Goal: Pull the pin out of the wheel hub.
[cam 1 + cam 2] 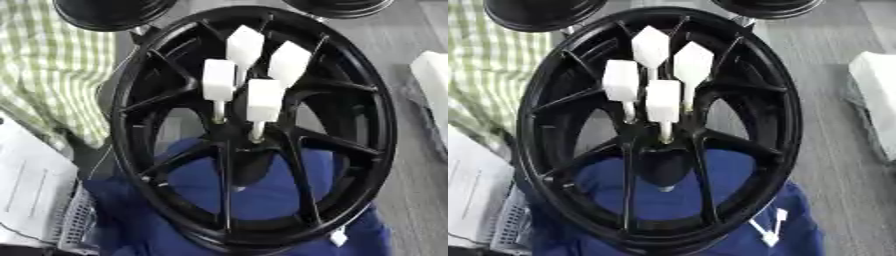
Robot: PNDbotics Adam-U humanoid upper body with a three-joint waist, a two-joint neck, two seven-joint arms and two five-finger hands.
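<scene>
Plainly, four white-headed pins [263,100] stand in one black wheel hub [234,135]; no fingers visible.

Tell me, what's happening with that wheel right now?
No robot hand in view. Black wheel hub lying on blue cloth, four white-capped pins standing in it. Nothing blocking them.

To my left lies a green checked cloth [52,65] — below it, white paper [31,185]. Blue fabric [262,200] spreads near me, and a white block [875,95] sits at right — on grey floor [420,190].
</scene>
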